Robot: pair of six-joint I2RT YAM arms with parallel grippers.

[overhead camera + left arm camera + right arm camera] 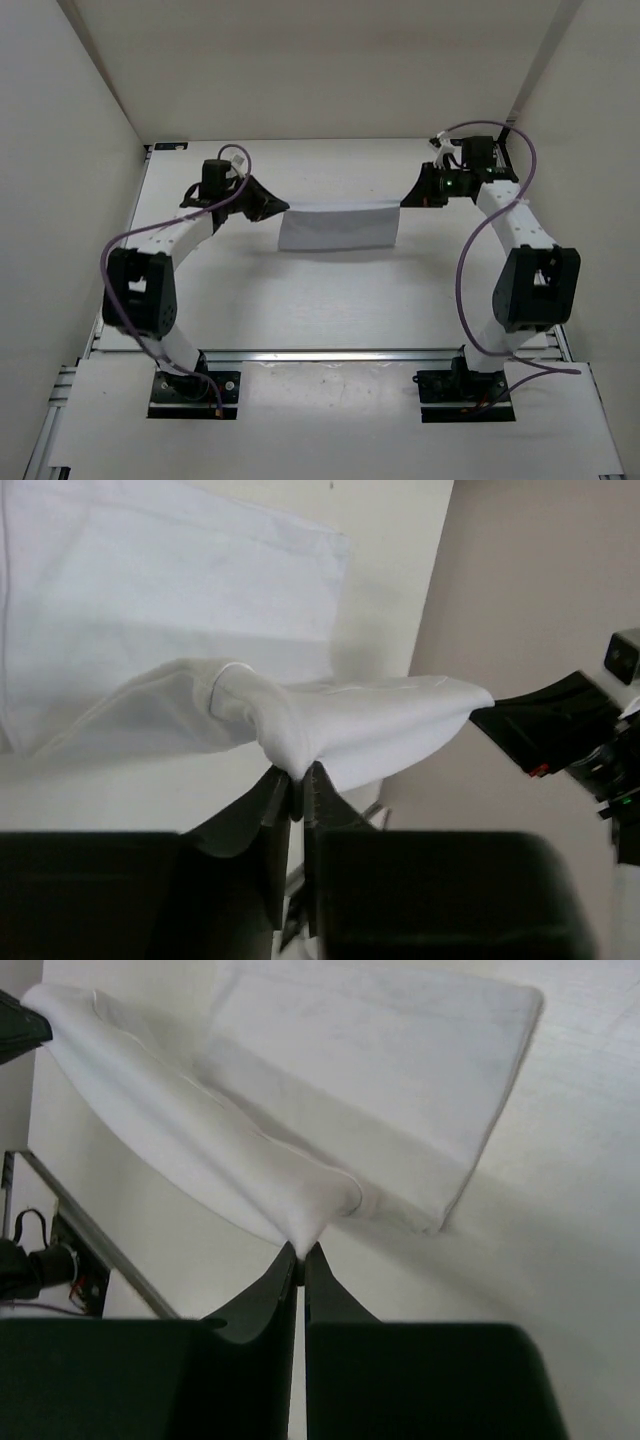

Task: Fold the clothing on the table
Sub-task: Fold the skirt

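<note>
The clothing [338, 228] is a white cloth folded over, its far edge lifted and stretched between my two grippers while the lower part lies on the table [330, 300]. At the cloth's left corner, my left gripper [275, 207] is shut on a pinch of fabric. In the left wrist view the clothing [300, 710] bunches into the tips of the left gripper [297, 780]. My right gripper [412, 197] is shut on the right corner. The right wrist view shows the clothing [380, 1070] drawn to a point between the tips of the right gripper [300, 1252].
White walls [70, 150] stand on the left, right and far sides of the table. An aluminium rail [330, 354] runs along the near edge in front of both arm bases. Purple cables [465, 270] loop beside each arm.
</note>
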